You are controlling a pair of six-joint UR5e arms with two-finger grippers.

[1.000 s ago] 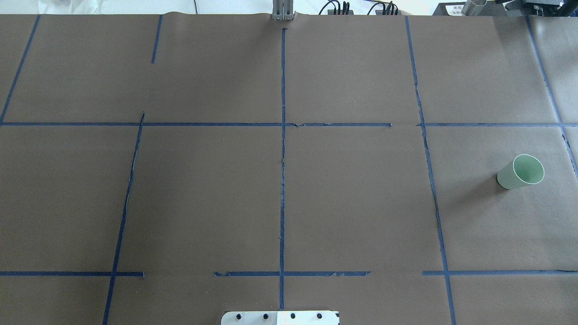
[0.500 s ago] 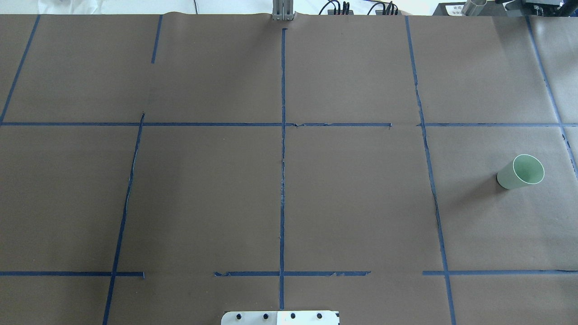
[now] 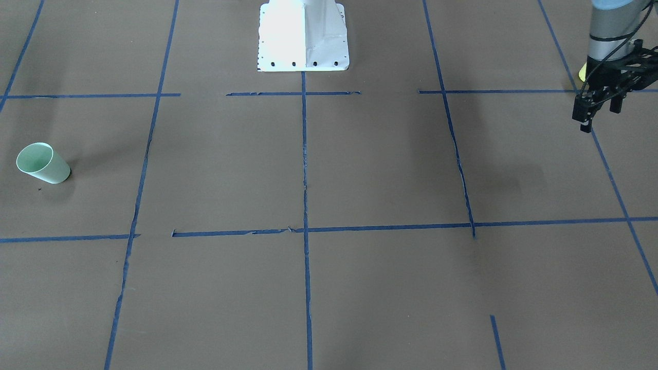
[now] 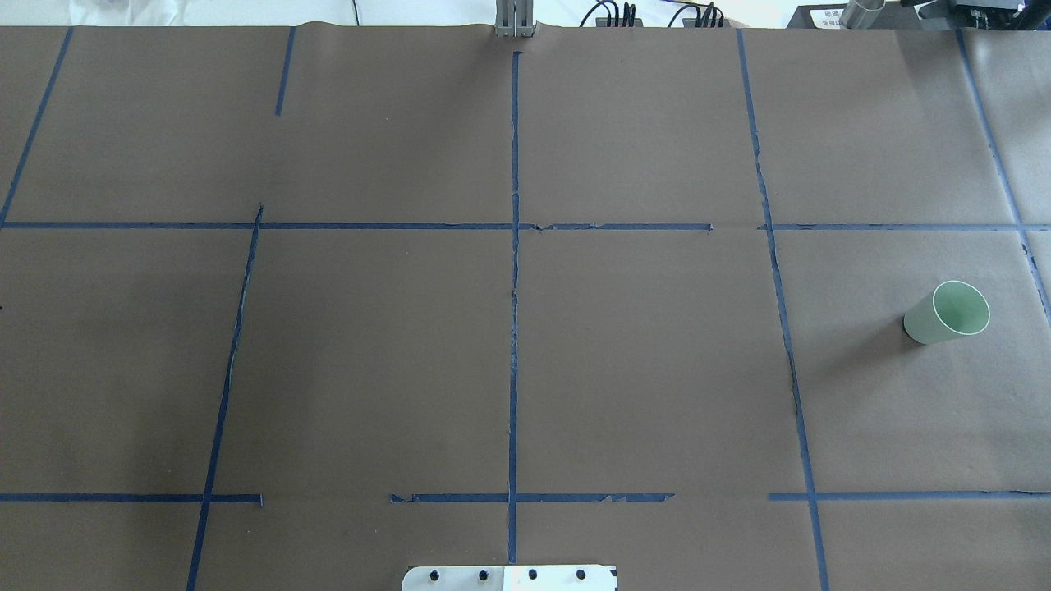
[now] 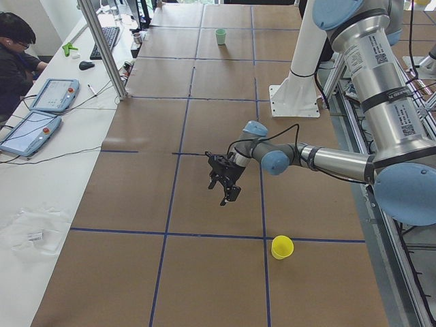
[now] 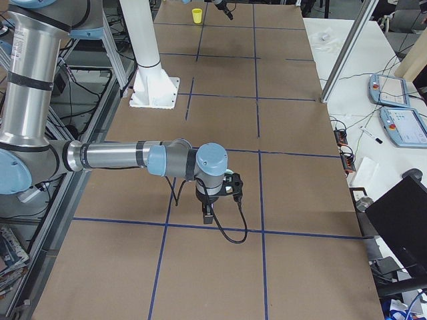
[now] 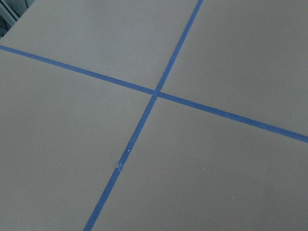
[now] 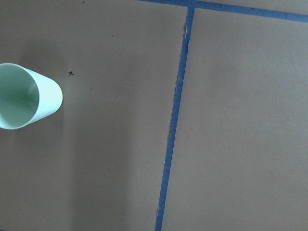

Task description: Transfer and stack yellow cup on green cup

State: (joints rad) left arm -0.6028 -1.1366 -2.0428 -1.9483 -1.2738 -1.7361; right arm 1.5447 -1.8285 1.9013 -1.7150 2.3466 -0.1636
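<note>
apparently upright: yellow cup (image 5: pixel 282 246), green cup (image 4: pixel 947 313)

Brown taped table (image 4: pixel 369 345) carries green cup (image 4: pixel 944 313) and yellow cup (image 5: pixel 281 246), well apart.

A small x mark (image 8: pixel 71 73) stands on the table cover (image 8: pixel 240 120).

Overhead view: behind the base plate (image 4: pixel 509 578), facing forward and down. Front-facing view: opposite side, facing back; both frame the green cup (image 4: pixel 947 313). Side views: opposite bench (image 5: pixel 204 88) ends, looking lengthwise. Wrist views: close above the bench, facing down.
</note>
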